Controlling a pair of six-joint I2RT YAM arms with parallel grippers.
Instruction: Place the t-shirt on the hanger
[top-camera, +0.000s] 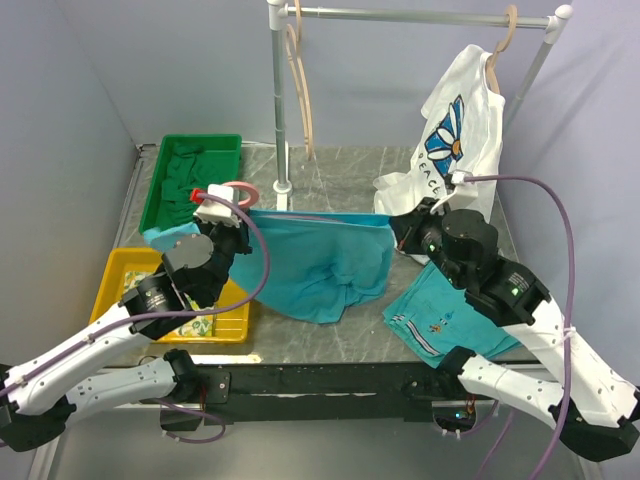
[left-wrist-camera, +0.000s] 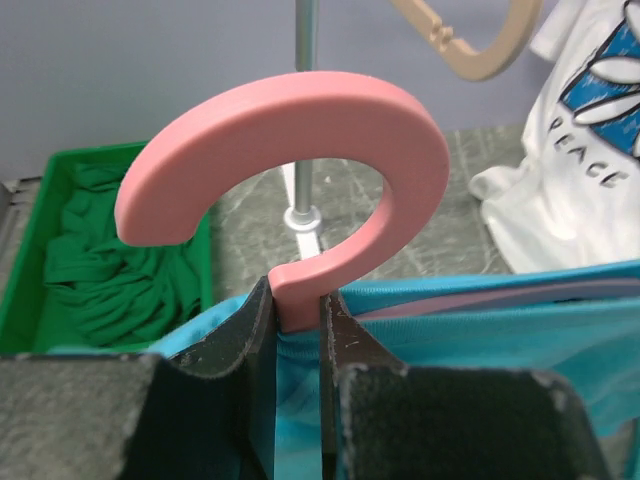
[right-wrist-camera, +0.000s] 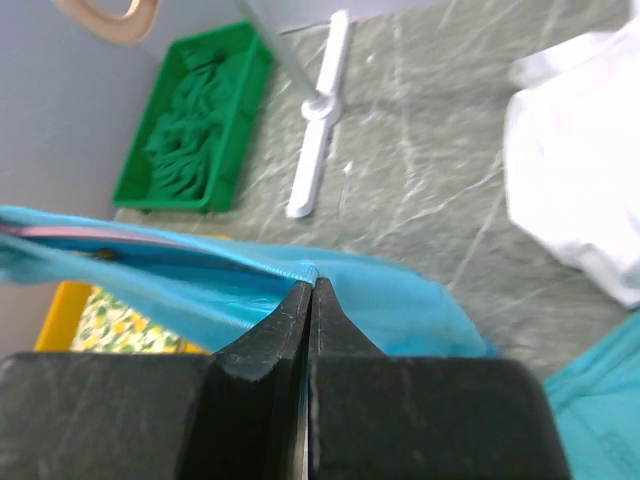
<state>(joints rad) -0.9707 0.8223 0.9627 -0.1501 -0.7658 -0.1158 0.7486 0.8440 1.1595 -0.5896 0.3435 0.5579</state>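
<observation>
the plain turquoise cloth t-shirt (top-camera: 320, 270) spans between the left pincer (top-camera: 222, 215) and right pincer (top-camera: 400, 228) over the table (top-camera: 340, 170), the thin pink plastic hanger (top-camera: 235, 190) at its left end. a green plastic bin (top-camera: 150, 195) sits behind-left, a yellow plastic tray (top-camera: 110, 275) front-left, a teal striped-edge garment (top-camera: 440, 310) front-right.

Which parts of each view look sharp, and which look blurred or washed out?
Top external: even light, sharp throughout, the t-shirt included. Left wrist: the hook of the hanger is crisp, no glare. Right wrist: background soft, the white shirt blurred and washed out, no folds readable.
</observation>
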